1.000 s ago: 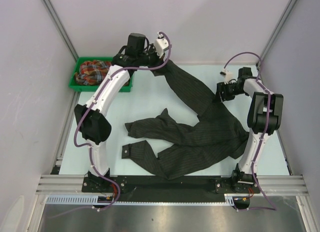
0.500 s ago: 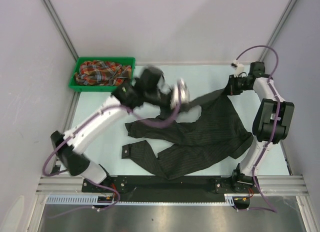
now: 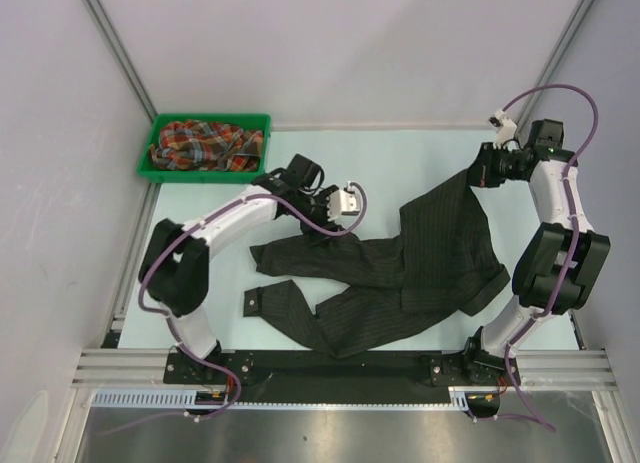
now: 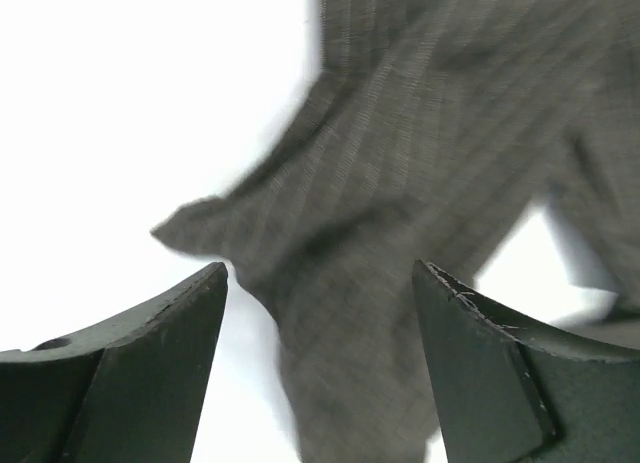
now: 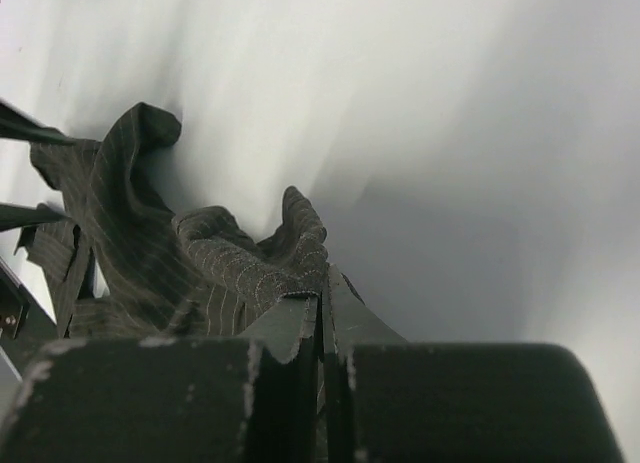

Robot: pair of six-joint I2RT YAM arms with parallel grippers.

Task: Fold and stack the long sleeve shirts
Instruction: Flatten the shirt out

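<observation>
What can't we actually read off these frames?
Left wrist: black shirt is motion-blurred; which part lies under the open left gripper is unclear.
Right wrist: the right gripper hides with its own body how much cloth it pinches.
Top external: plaid shirt is bunched in the green bin; sleeves and collar are hidden in its own folds.

No writing, number, label or brand mark can be read on the black shirt [image 3: 420,273], the plaid shirt [image 3: 200,143], the green bin [image 3: 205,117] or the table [image 3: 380,163].
</observation>
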